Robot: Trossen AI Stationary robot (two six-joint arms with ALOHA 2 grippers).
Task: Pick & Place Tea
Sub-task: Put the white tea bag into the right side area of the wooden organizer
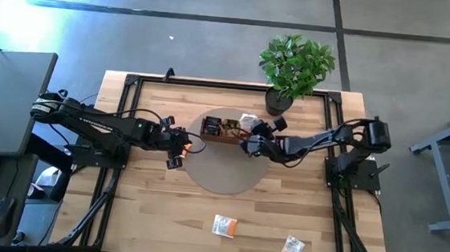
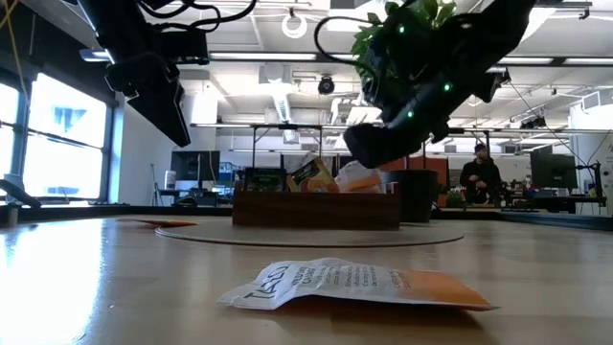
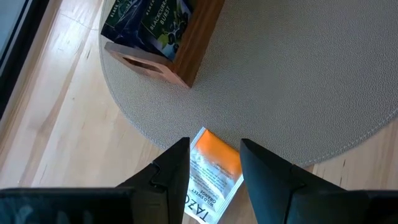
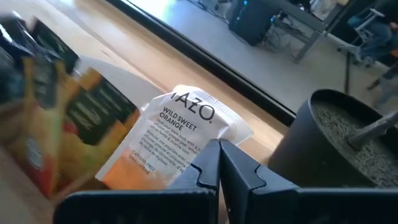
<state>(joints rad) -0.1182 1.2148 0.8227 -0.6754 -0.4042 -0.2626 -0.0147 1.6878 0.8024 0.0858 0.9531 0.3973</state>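
High view, progress: the wooden tray on the round mat is seen already stocked with several sachets, so the job looks partly done – two white-and-orange sachets and are still left near the front edge of the table.
High view, arms: the left gripper is parked over the mat's left edge, the right gripper just beside the tray's right end.
Low view, near sachet: a crinkly paper packet is seen lying flat on the smooth pale wood, well apart from the tray, where packets stand upright.
Left wrist view, claw: a white-and-orange sachet lies on the table below the open fingers – probably next for the tray; the jaws are part open with nothing between them. The mat is a grey pebbled disc.
Right wrist view, claw: the fingers are pressed together on the edge of a white-and-orange sachet; it is seen beside the others, likely just being delivered.
Right wrist view, extras: a dark round plant pot with gritty filling sits behind.
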